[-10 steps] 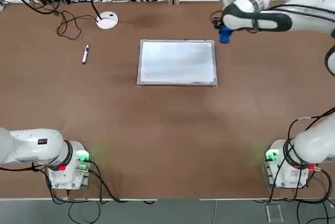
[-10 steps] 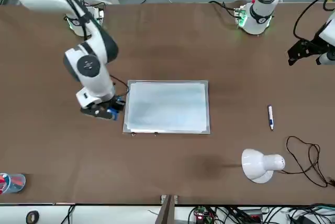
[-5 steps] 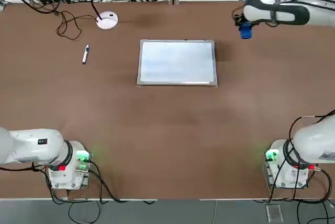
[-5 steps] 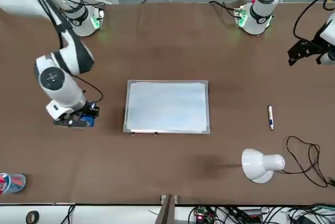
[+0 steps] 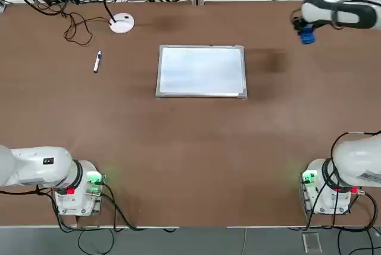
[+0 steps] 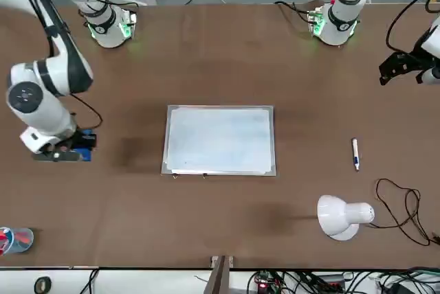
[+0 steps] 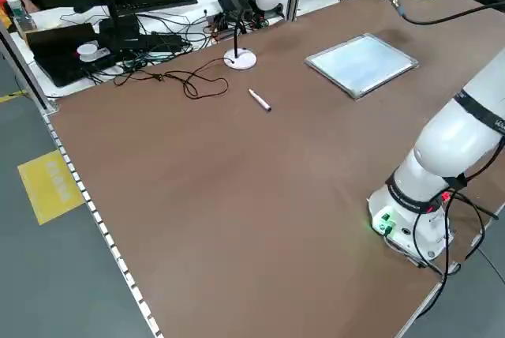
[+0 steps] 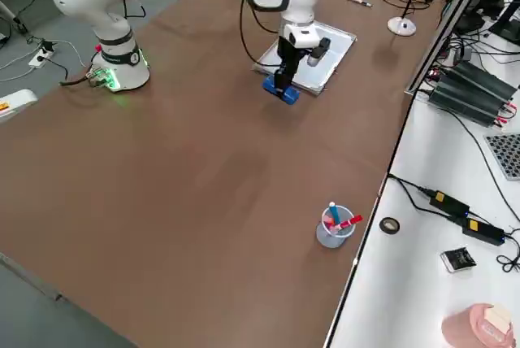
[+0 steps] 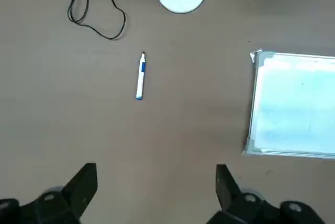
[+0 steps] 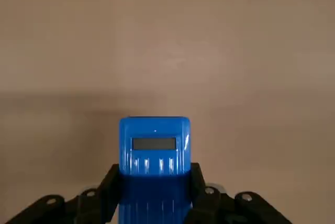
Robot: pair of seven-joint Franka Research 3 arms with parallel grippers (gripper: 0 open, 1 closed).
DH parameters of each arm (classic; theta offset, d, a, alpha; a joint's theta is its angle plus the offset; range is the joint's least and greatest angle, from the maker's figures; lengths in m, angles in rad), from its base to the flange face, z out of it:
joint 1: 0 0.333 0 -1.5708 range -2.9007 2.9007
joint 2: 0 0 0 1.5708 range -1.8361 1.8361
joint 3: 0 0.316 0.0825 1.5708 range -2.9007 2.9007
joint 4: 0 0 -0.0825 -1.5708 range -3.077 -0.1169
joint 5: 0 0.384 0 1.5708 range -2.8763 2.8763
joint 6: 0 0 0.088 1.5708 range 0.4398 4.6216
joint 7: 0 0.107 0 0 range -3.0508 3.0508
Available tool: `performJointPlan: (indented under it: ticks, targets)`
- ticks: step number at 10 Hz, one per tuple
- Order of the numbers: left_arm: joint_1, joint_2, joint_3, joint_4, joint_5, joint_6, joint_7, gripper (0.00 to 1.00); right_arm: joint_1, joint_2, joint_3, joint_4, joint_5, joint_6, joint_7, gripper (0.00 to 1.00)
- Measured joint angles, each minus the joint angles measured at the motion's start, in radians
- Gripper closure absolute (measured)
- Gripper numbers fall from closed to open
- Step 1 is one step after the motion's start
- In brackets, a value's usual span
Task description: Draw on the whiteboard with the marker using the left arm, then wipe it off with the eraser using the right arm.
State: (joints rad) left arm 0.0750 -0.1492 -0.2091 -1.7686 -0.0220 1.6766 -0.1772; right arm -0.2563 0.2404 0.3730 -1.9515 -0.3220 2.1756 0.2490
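Blue eraser held off the right side of the whiteboard, marker lying loose on the bench

The right gripper (image 10: 154,195) has its fingers closed on the sides of the eraser (image 10: 155,153) and holds it above the far right part of the bench (image 5: 196,148), beyond the board's right edge. The left gripper (image 9: 157,198) stands with its fingers apart and nothing between them, at the bench's left side. The marker (image 5: 97,62) lies towards the bench's far left corner, well apart from the left edge of the whiteboard (image 5: 202,71).

No stroke shows on the board, though its surface is bright with glare, so a faint trace can't be ruled out. That leaves the step in doubt: the wiping may be over, with the eraser due to be set down.

If so, the likeliest trouble is letting go too high, which could tip or bounce the block. Setting it down askew could do the same. Should the right arm swing back low, the eraser could catch the board's raised frame and shove it out of place. The marker is slim and round-looking; a careless brush from the left fingers could roll it towards the lamp (image 5: 122,23) and its cord.
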Motion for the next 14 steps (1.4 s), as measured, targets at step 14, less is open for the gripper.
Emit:
performJointPlan:
  ticks: [14]
  targets:
    - [0.001, 0.021, 0.003, 0.044, 0.010, -0.002, 0.000, 0.00, 0.042, 0.059, -0.270, -0.283, 0.177, 0.591, -0.219, 0.44]
